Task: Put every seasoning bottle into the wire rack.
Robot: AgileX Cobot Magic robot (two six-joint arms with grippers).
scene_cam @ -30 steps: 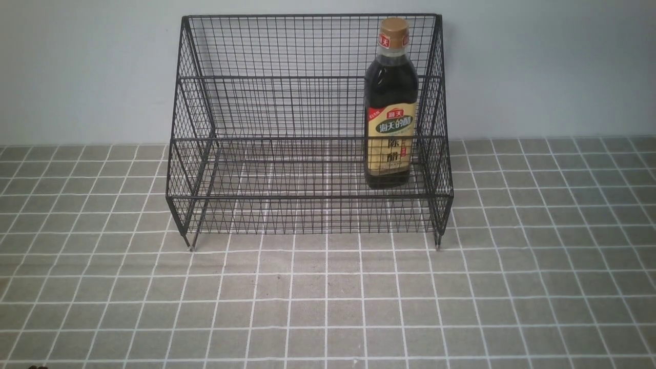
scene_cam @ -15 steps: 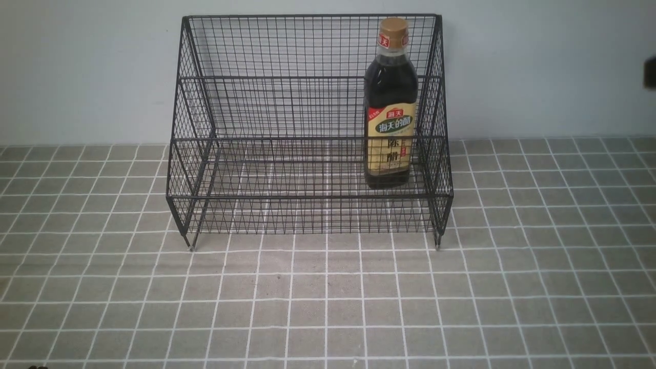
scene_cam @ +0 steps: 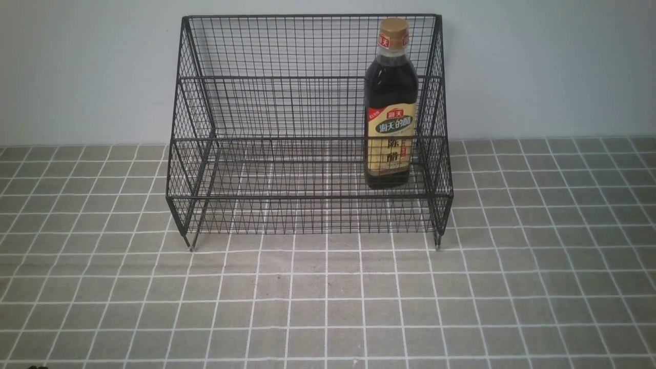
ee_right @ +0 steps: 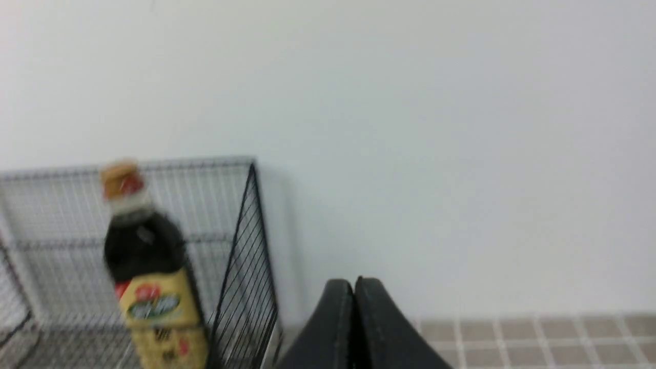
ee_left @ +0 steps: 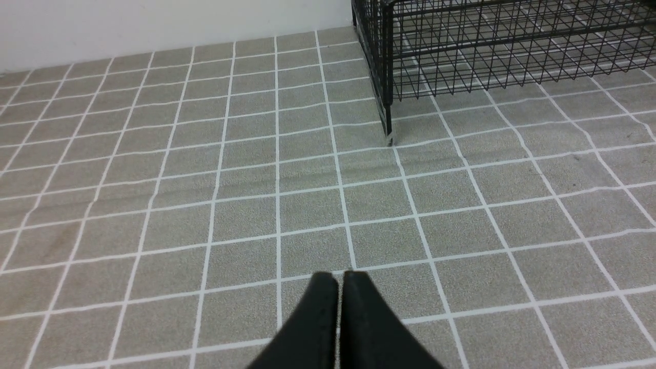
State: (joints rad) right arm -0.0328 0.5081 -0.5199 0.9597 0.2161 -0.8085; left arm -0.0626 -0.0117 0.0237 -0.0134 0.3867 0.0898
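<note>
1. bottle (scene_cam: 390,102) stands upright inside the rack (scene_cam: 266,107), on the low front step, close to the right side wall.
2. bottle and rack sit just where they were a second ago.
3. half a second ago a dark bit showed at the right edge of the front view, against the wall (scene_cam: 538,66); now it is gone.
4. left gripper (ee_left: 340,279) hangs over the mat (ee_left: 205,179), jaws together, holding nothing.
5. right gripper (ee_right: 353,284) is off to the rack's right, jaws together, holding nothing.
</note>
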